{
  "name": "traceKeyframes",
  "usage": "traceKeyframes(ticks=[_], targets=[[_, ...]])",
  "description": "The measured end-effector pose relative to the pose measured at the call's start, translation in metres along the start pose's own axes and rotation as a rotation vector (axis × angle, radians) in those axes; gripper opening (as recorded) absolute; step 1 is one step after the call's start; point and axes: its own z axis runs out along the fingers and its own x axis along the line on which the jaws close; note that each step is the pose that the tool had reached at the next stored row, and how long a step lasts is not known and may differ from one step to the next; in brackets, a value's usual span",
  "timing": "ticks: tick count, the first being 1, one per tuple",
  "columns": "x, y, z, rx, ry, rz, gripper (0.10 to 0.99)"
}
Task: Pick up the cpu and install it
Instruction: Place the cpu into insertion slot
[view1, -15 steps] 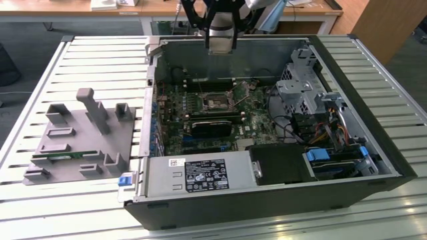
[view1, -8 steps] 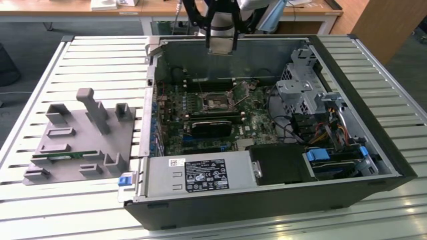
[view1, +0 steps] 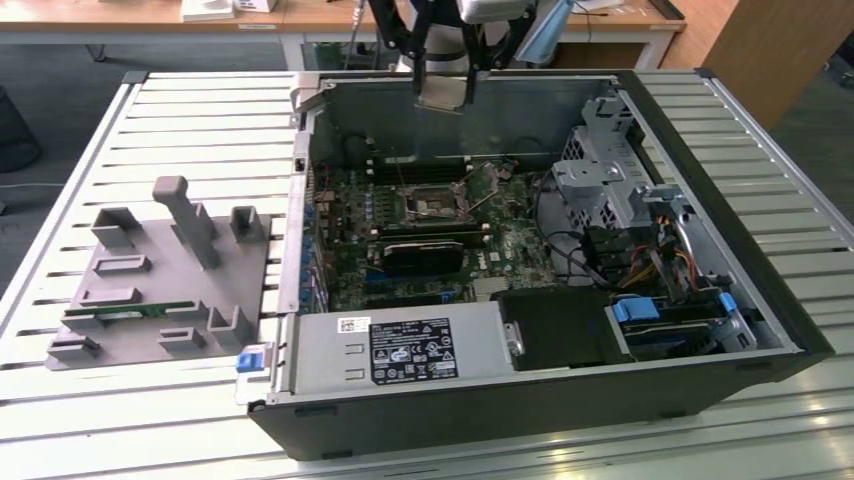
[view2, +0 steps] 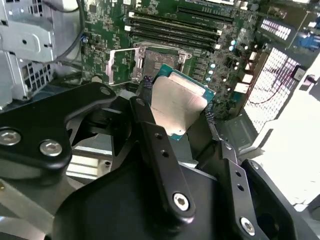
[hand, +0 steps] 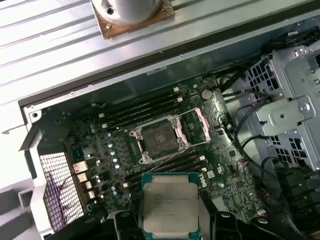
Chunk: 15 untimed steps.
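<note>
Slatted pale metal table (view1: 160, 120) carries a black computer case (view1: 534, 415) lying open-side up and, on the exterior view's left of it, a grey plastic holder block (view1: 154, 290) with upright pegs. Inside the case lies a green circuit board (hand: 90, 145) with long dark memory slots; near its middle sits a square socket (hand: 157, 140), silver metal frame swung open, contact bed exposed. Above the case hangs the black gripper (view1: 443, 98), jaws closed on the cpu (hand: 170, 205), a flat square chip with silver-grey top plate and teal rim, held clear of the board.
</note>
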Motion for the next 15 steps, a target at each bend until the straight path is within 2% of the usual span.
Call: traceKeyframes(ticks=[15], targets=[[0.0000,-0.0003,0.0028,0.002,-0.0249,0.265,0.533]])
